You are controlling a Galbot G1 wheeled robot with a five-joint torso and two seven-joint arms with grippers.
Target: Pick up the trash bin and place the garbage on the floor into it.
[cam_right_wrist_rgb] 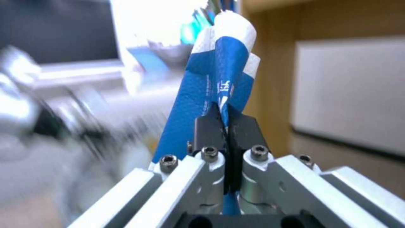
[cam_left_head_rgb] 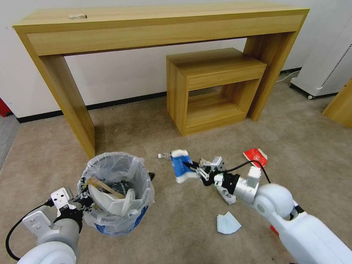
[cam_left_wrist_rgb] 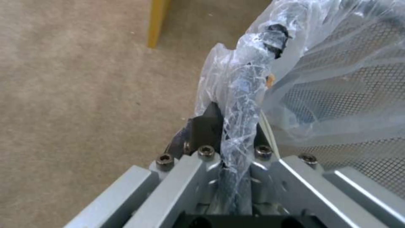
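The blue trash bin [cam_left_head_rgb: 121, 220] with its whitish bag liner [cam_left_head_rgb: 143, 183] is at the lower left of the head view, over the beige floor [cam_left_head_rgb: 146, 121]. Inside it lie white slippers [cam_left_head_rgb: 113, 203] and a wooden stick [cam_left_head_rgb: 102, 184]. My left gripper [cam_left_head_rgb: 79, 203] is shut on the bin's rim. In the left wrist view this gripper [cam_left_wrist_rgb: 230, 126] pinches the bunched liner [cam_left_wrist_rgb: 240, 88]. My right gripper [cam_left_head_rgb: 196, 169] is shut on a flattened blue-white cup [cam_left_head_rgb: 181, 165], held off the floor to the right of the bin. The cup [cam_right_wrist_rgb: 219, 72] stands up from that gripper [cam_right_wrist_rgb: 227, 123] in the right wrist view. A red wrapper [cam_left_head_rgb: 255, 156] and a pale-blue mask [cam_left_head_rgb: 227, 223] lie on the floor.
A long wooden table [cam_left_head_rgb: 161, 25] spans the back wall, its left leg [cam_left_head_rgb: 69, 99] just behind the bin. A smaller wooden bench [cam_left_head_rgb: 212, 84] stands under it. A white wheeled unit [cam_left_head_rgb: 330, 62] is at the right. A clear bottle end [cam_left_head_rgb: 164, 156] lies behind the cup.
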